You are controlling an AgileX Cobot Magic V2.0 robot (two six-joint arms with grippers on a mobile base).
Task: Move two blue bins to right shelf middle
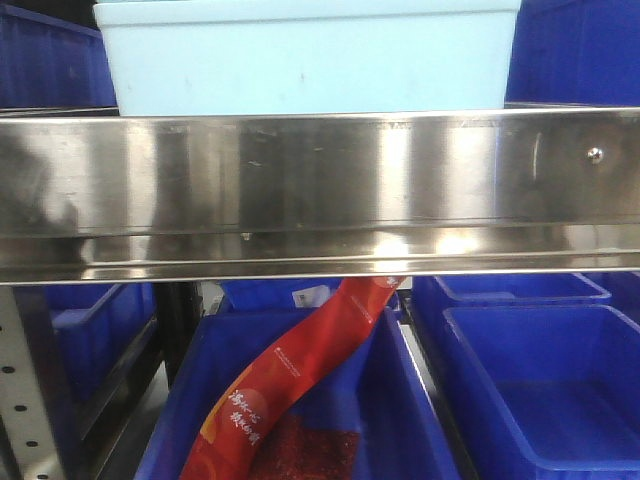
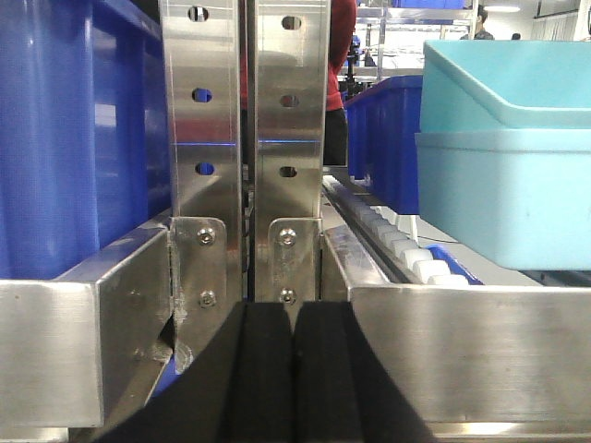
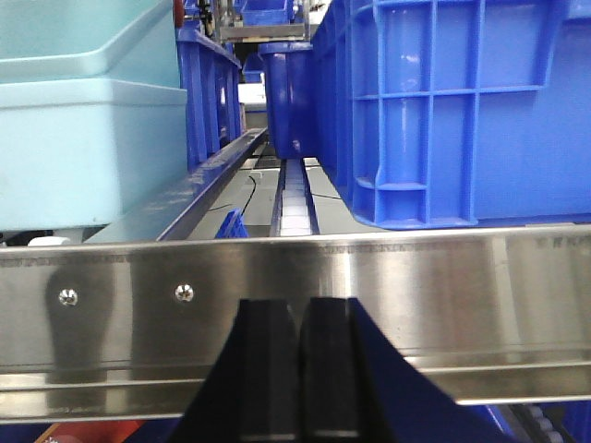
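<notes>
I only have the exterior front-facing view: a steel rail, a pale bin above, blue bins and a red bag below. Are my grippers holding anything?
Observer: No. The left gripper is shut and empty, in front of two perforated steel uprights.
Operator: And the right?
Observer: The right gripper is also shut and empty, facing the steel rail.
Operator: What's behind that rail?
Observer: A blue bin on the right, a light blue bin on the left, with a roller track between them.
</notes>
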